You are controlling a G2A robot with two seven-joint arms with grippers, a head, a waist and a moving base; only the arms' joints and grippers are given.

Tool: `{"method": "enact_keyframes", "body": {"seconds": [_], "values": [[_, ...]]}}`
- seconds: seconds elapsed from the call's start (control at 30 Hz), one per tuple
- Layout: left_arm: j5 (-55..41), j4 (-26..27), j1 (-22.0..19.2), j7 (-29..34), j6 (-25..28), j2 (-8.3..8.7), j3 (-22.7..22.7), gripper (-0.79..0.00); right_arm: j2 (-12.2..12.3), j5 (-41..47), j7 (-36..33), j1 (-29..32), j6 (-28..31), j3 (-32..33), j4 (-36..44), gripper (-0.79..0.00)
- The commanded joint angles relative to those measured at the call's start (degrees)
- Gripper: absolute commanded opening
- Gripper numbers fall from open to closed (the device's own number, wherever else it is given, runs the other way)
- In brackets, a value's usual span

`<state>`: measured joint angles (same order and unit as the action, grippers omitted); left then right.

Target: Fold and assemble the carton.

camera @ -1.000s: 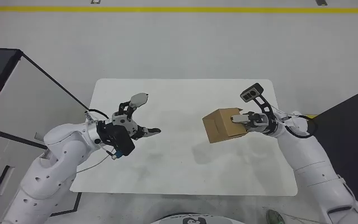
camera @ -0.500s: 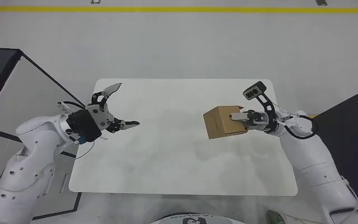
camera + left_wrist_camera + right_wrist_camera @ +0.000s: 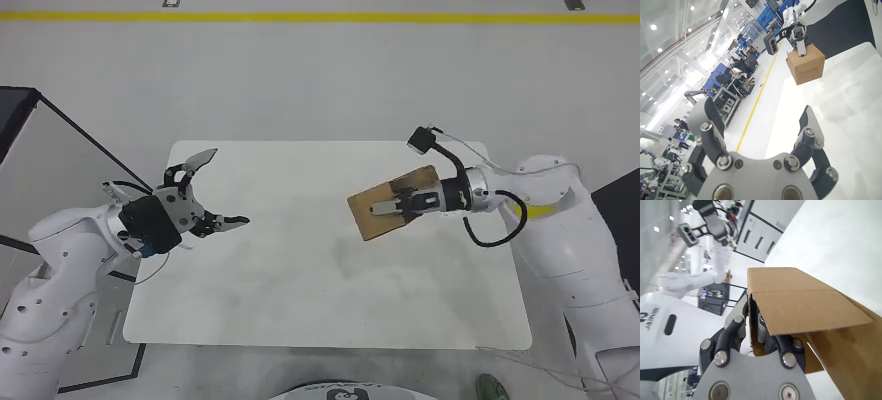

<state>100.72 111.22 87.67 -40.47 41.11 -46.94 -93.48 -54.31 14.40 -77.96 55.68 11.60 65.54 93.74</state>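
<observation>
A brown carton (image 3: 366, 222) hangs tilted above the right half of the white table (image 3: 330, 290). My right gripper (image 3: 395, 206) is shut on one of its walls. In the right wrist view one finger lies outside the wall and the other inside under a folded flap, gripper (image 3: 751, 317) on the carton (image 3: 800, 302). My left gripper (image 3: 228, 188) stands open and empty over the table's left edge, far from the carton. From the left wrist view the open gripper (image 3: 759, 117) faces the carton (image 3: 806, 66) held by the other gripper (image 3: 800, 50).
A dark-framed panel (image 3: 60, 130) stands just left of the table. A yellow floor line (image 3: 320, 16) runs along the far side. White table surface lies bare between the two arms.
The right arm turned its wrist, tipping the carton and carrying it slightly left. The left arm drew back to the table's left edge a second ago and has stayed still since.
</observation>
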Motion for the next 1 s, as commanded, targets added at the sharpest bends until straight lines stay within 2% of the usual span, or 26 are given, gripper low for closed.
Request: {"method": "enact_keyframes", "body": {"seconds": [0.0, 0.13, 0.53, 0.6, 0.7, 0.97], "values": [[0.0, 0.0, 0.0, 0.0, 0.0, 0.0, 0.0, 0.0, -0.3, -5.72, 0.18, -2.36, -0.02, -2.25, 1.09, -0.785], [0.0, 0.0, 0.0, 0.0, 0.0, 0.0, 0.0, 0.0, -1.28, -11.86, 1.71, -5.89, 0.44, -7.33, 1.69, -0.785], [0.0, 0.0, 0.0, 0.0, 0.0, 0.0, 0.0, 0.0, -1.28, -11.86, 1.71, -5.89, 0.44, -7.33, 1.69, -0.785], [0.0, 0.0, 0.0, 0.0, 0.0, 0.0, 0.0, 0.0, -1.35, -14.38, 2.27, -5.96, 2.43, -8.29, 3.77, -0.785], [0.0, 0.0, 0.0, 0.0, 0.0, 0.0, 0.0, 0.0, -1.59, -23.63, -2.02, -9.65, 3.27, -11.54, 5.38, -0.785], [0.0, 0.0, 0.0, 0.0, 0.0, 0.0, 0.0, 0.0, -5.61, -34.3, -6.65, -21.43, 6.7, -25.83, 2.29, -0.785]]}}
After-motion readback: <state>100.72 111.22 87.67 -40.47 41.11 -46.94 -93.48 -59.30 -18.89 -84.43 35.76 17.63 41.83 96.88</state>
